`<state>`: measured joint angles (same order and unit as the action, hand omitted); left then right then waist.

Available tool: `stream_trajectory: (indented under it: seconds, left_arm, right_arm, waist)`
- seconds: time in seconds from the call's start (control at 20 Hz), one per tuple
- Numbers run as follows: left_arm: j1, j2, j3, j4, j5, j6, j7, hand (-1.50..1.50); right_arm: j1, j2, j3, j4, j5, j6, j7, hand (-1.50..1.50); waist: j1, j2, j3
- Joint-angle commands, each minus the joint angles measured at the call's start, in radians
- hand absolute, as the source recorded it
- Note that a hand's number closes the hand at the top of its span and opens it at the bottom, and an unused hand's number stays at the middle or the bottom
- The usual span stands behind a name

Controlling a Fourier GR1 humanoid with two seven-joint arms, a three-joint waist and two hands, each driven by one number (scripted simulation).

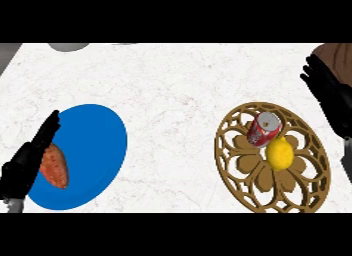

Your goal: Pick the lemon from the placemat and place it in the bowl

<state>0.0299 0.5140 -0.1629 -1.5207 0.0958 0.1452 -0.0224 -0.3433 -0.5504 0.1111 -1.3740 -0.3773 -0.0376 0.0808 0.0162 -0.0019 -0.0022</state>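
Note:
A yellow lemon (pixel 280 153) lies on a round brown openwork placemat (pixel 242 172) at the right of the counter. A red soda can (pixel 264 129) stands upright just behind the lemon, touching it. A dark brown wooden bowl (pixel 346 62) shows at the far right edge, partly hidden by my right hand (pixel 334 97). That hand hangs to the right of the placemat with straight fingers, open and holding nothing. My left hand (pixel 25 162) rests at the left edge, fingers straight, open.
A blue plate (pixel 98 135) lies at the left with a reddish-orange sweet potato (pixel 55 167) on it beside my left hand. A grey object (pixel 68 46) peeks in at the top edge. White marble counter (pixel 171 90) spreads between plate and placemat.

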Motion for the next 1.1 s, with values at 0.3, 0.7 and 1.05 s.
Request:
stream_trajectory:
  seconds: [0.3,0.7,1.05]
  left_arm:
    - [-0.007,-0.202,-0.027,-0.061,0.198,-0.042,0.024,0.00]
    - [-0.108,-0.260,-0.072,-0.052,0.249,-0.081,0.103,0.00]
    - [-0.111,-0.264,-0.085,-0.086,0.258,-0.094,0.143,0.00]
  right_arm:
    - [0.350,0.089,-0.229,0.024,0.103,-0.368,-0.285,1.50]
    - [0.602,0.530,-0.143,-0.293,0.099,-0.377,-0.877,-1.50]
    - [0.941,0.420,-0.036,-0.481,0.373,-0.613,-0.592,-1.50]
  waist:
    - [-0.193,0.004,-0.003]
    - [-0.075,-0.004,0.002]
    - [-0.041,0.000,-0.002]
